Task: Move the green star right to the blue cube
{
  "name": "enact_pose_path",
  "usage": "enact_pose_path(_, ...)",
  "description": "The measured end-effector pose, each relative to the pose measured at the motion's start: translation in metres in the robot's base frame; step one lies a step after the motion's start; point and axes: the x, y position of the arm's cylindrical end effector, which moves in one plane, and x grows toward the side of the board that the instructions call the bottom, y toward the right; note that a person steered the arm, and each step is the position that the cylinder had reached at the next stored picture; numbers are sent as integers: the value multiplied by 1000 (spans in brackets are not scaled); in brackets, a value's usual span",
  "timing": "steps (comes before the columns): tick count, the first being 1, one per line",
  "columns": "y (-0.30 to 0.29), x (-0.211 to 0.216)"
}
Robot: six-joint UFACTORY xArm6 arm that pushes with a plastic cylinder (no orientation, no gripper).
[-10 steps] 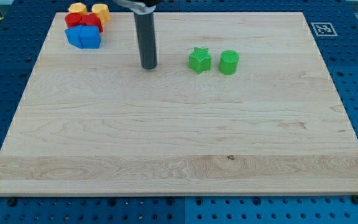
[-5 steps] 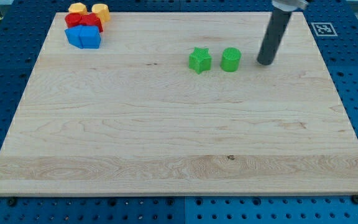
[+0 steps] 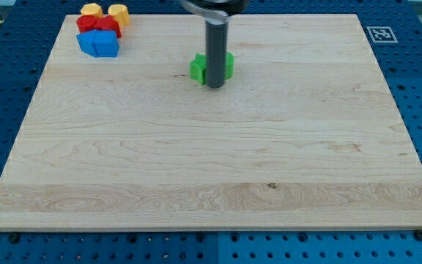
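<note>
So the rod has no gripper to open or close, and its tip [image 3: 215, 86] has swung back left, shoving the green star [image 3: 198, 68] and green cylinder [image 3: 228, 64] partway toward the blue cube [image 3: 98, 44].

Wooden board [image 3: 211, 161] — coloured blocks [image 3: 101, 28]

1. The board [image 3: 196, 169] looks like pale wood, smooth and matt, with fine grain lines and a small dark knot.
2. The rod [image 3: 215, 51] looks dark, matt and smooth.
3. The green [image 3: 198, 68], blue [image 3: 98, 44], red [image 3: 98, 24] and yellow [image 3: 118, 12] blocks look like plastic with ridged sides.
4. The blue base [image 3: 416, 66] looks like perforated metal.
</note>
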Motion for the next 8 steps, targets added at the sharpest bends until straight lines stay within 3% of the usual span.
enact_pose_path(1,-8,0)
enact_pose_path(4,-49,-71)
enact_pose_path(7,27,-79)
enact_pose_path(8,28,-108)
